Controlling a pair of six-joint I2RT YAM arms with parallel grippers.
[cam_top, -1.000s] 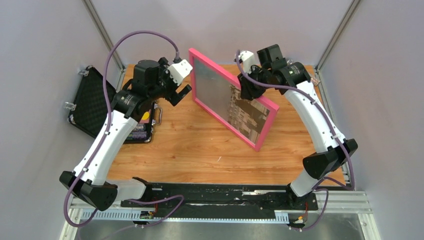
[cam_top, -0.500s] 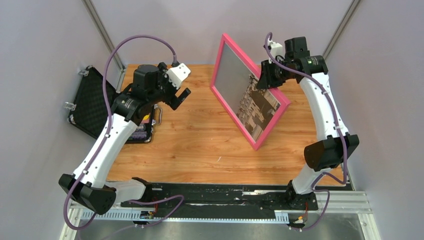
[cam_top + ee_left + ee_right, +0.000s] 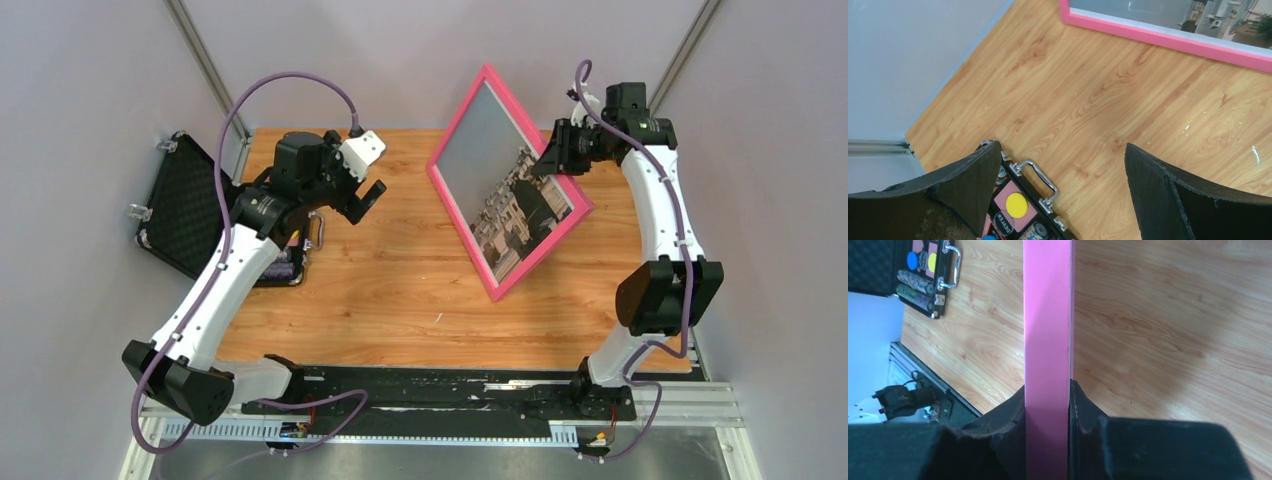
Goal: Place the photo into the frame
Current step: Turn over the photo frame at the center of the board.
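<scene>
Pink frame (image 3: pixel 462 232), photo (image 3: pixel 520 215) inside, stands tilted because the right end effector (image 3: pixel 556 165) clamps its edge; the left end effector (image 3: pixel 365 197) nearby gapes empty.

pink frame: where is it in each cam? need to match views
Top external: pink frame right of centre, tipped up on one corner, its right edge at the right arm's wrist.
Left wrist: one rail of it crosses the top right.
Right wrist: edge-on, a vertical pink band down the centre, pinched between the fingers.
Shared landmark: silver case handle, bottom centre in left wrist, top left in right wrist.
</scene>
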